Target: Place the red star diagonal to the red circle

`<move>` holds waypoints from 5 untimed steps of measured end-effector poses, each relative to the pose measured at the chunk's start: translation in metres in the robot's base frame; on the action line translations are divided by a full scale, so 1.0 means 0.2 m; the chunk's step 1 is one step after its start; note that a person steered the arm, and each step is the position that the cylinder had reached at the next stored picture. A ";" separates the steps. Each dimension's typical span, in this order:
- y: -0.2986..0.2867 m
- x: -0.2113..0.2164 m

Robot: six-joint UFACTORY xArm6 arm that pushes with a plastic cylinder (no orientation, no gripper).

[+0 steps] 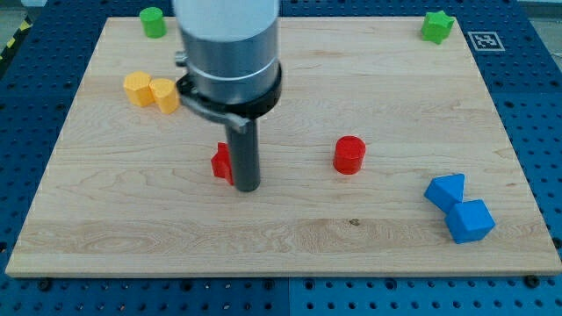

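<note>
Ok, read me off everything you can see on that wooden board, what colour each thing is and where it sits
red star block: one, red, left of centre, partly hidden behind the rod
red cylinder block: one, red, near the centre, to the view's right of the star
yellow blocks: two, yellow, touching, towards the view's upper left; shapes hard to tell
green cylinder-like block: one, green, top edge, view's left
green star-like block: one, green, top right corner
blue blocks: two, blue, angular, touching, lower right
wooden board: one, light wood, on a blue pegboard surface
my tip: one, dark rod end, against the red star's right side, at its lower edge
</note>
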State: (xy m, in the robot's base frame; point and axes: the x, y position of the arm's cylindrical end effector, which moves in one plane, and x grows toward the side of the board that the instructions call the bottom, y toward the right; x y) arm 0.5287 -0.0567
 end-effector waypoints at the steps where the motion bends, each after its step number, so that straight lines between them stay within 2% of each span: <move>1: -0.13 0.05; 2: -0.25 0.01; 3: -0.20 -0.02; 5: 0.06 -0.16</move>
State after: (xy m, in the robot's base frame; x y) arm 0.4965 -0.0447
